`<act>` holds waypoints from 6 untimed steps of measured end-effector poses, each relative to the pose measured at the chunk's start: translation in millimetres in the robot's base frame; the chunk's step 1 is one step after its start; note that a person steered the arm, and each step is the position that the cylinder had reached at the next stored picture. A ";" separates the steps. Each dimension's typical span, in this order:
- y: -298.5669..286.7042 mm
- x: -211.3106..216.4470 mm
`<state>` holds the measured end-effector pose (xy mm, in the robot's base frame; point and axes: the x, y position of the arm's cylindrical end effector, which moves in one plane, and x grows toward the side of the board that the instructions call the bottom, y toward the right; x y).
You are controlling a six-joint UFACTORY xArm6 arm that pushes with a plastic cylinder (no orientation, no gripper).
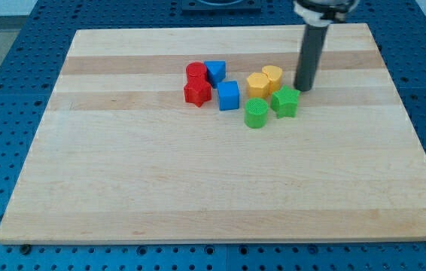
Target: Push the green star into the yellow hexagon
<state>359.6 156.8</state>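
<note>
On the pale wooden board [220, 188], my tip [302, 88] stands just above-right of the ribbed green plastic star [286, 102]. The yellow hexagon [257, 84] lies just up-left of the star, beside a yellow heart [272, 77]. No jaws, no writing.

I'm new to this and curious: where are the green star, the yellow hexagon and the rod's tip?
green star [286, 101], camera view, on its top face
yellow hexagon [257, 83], camera view, on its top face
my tip [303, 88], camera view, at the rod's very end
</note>
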 end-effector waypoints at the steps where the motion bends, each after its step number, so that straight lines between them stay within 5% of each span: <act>1: 41.8 17.3; 2: 30.0 60.9; 6: -41.2 42.9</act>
